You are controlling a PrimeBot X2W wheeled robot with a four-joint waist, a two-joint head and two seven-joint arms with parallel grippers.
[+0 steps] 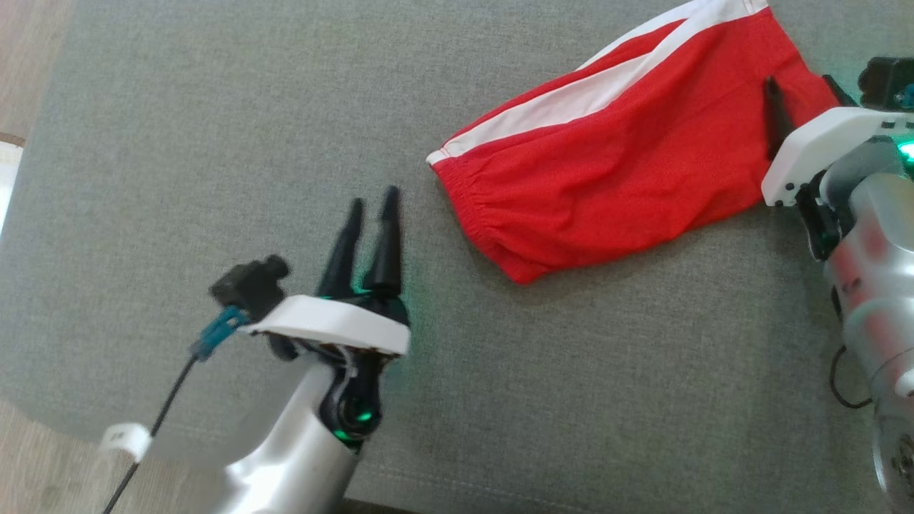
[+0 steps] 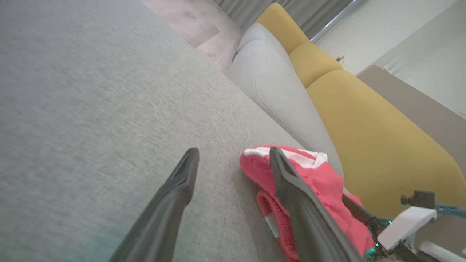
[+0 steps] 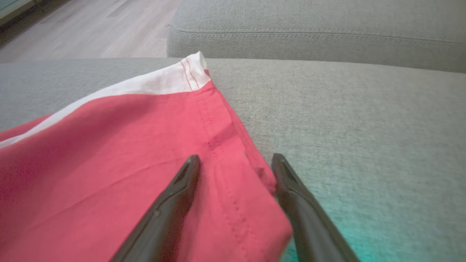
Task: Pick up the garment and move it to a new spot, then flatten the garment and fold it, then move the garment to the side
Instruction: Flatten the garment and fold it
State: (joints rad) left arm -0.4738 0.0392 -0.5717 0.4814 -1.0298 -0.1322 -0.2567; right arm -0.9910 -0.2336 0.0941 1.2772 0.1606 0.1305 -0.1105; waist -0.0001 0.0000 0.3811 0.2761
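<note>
Red woven shorts (image 1: 621, 164), white side stripe, gathered elastic waistband, folded on nubby grey cushion (image 1: 214, 143). Left gripper (image 2: 233, 150) spread wide, empty, beside waistband. Right gripper (image 3: 236, 157) spread wide, unclamped, straddling stitched hem edge.

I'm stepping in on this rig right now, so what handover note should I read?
Garment: red shorts, white stripe, lying flat on the grey cushion.
Left gripper: open, empty, above the cushion, clear of the waistband end.
Right gripper: open, gripping nothing, fingers astride the hem corner.
Done: apparently flattened and folded once.
Left: probably moving it to the side.
</note>
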